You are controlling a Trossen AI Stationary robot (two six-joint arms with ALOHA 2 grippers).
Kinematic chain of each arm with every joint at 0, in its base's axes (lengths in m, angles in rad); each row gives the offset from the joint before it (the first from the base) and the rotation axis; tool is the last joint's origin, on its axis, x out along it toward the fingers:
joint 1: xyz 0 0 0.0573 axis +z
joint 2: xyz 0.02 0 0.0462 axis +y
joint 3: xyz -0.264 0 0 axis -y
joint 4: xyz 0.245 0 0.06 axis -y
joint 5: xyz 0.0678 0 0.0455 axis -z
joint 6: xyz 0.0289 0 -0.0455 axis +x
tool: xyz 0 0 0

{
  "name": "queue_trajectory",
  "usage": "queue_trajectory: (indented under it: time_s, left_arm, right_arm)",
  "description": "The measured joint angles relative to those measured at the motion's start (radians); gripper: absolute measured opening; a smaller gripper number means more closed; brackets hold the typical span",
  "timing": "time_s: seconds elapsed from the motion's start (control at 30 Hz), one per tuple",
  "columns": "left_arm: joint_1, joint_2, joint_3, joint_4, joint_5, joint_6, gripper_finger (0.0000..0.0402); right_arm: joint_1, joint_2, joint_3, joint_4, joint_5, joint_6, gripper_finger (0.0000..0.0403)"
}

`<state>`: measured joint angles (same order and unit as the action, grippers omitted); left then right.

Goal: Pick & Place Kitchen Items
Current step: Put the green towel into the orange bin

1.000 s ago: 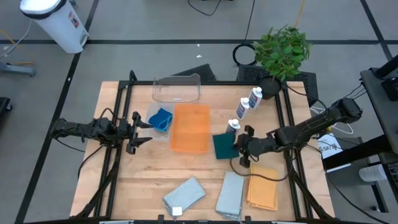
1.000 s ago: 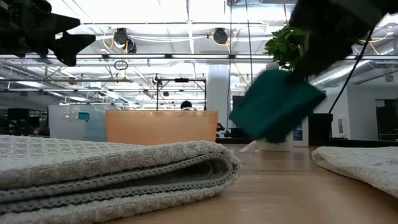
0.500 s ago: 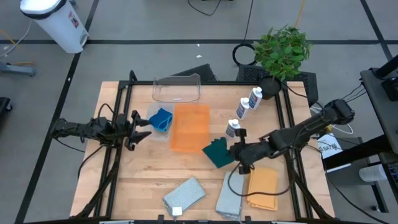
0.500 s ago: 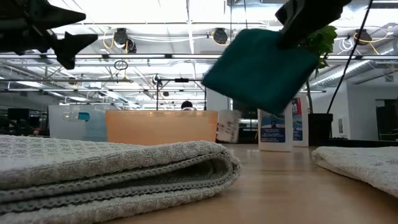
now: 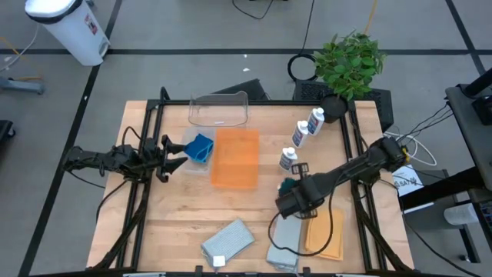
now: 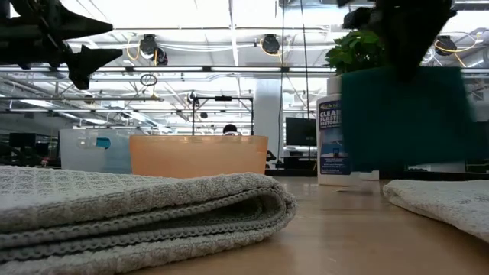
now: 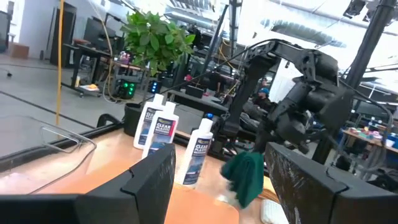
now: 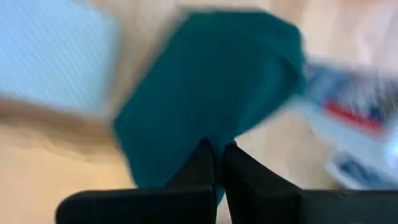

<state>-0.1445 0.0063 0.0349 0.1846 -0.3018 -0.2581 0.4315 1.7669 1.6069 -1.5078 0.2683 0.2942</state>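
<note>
Right gripper jaws pinch dark green square pad at edge; pad hangs limp, light, soft. Left gripper jaws parted, empty, above table.

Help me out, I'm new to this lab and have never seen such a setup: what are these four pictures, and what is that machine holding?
It is a two-armed robot at a wooden table. One picture looks straight down, one looks level across the tabletop, and two come from cameras on the arms' wrists. The right gripper is shut on a dark green pad, held clear of the table above the grey cloth. The left gripper hovers open beside the blue sponges. Also on the table: an orange tray, a clear tub, three white bottles, an orange cloth and a light blue pad. A potted plant stands at the far edge.
</note>
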Motion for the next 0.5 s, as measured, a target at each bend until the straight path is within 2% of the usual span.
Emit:
queue_trajectory:
  time_s: [0.1, 0.4, 0.5]
  left_arm:
    - [0.000, 0.000, 0.000, -0.001, 0.000, 0.001, 0.0255]
    - [0.000, 0.000, 0.000, -0.010, 0.000, -0.014, 0.0255]
    - [0.000, 0.000, 0.000, -0.009, 0.006, -0.009, 0.0255]
  right_arm:
    - [0.015, 0.019, 0.029, -0.071, 0.104, 0.050, 0.0000]
    - [0.082, 0.009, 0.030, 0.050, 0.493, 0.004, 0.0000]
    - [0.099, 0.007, 0.024, 0.123, 0.557, -0.063, 0.0000]
